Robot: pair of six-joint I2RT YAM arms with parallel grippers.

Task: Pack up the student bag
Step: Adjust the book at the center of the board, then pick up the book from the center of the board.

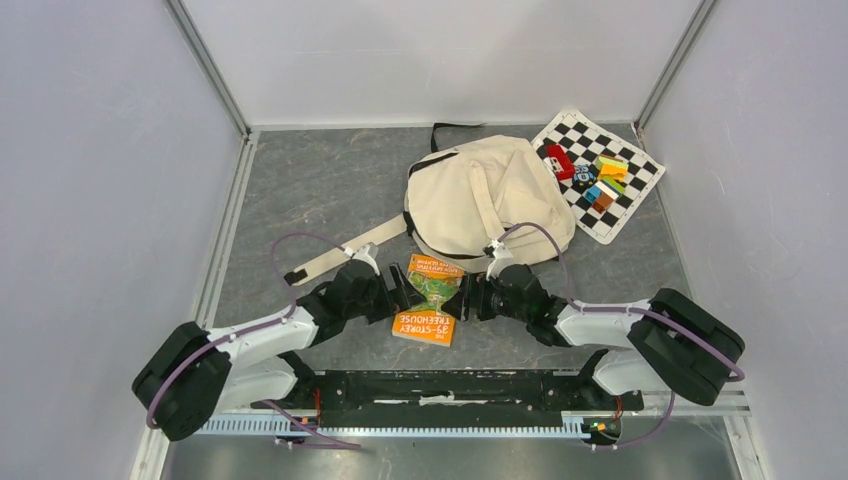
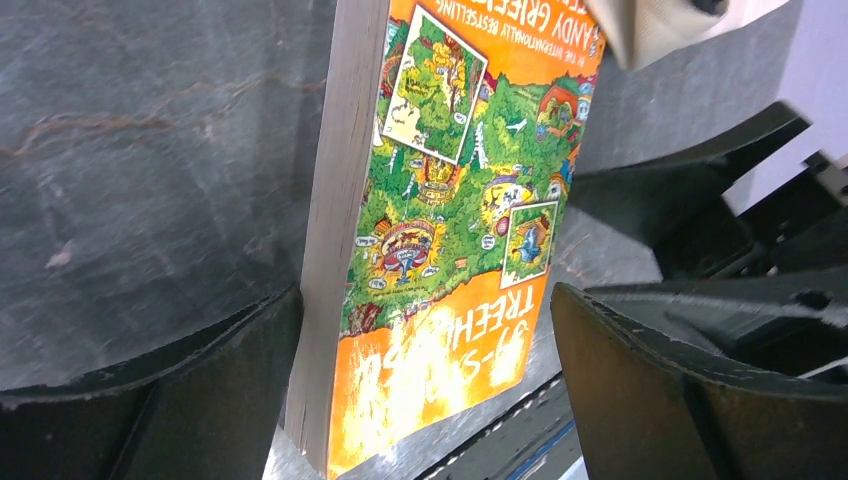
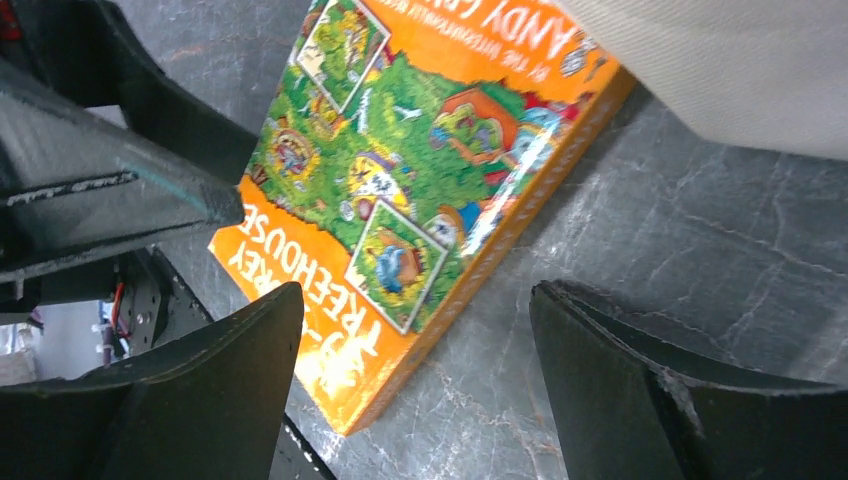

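One bag (image 1: pixel 487 195) and one book (image 1: pixel 428 297) are counted on the table (image 1: pixel 330 190). One checkered mat (image 1: pixel 627 205) is also seen, and several small coloured blocks (image 1: pixel 610 170) are laid on it, too small to be counted exactly.

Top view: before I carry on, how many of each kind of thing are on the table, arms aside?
Backpack: 1
Book: 1
Checkered mat: 1
Cluster of small coloured pieces on the mat: 1 (single pieces too small to count)
Total: 4
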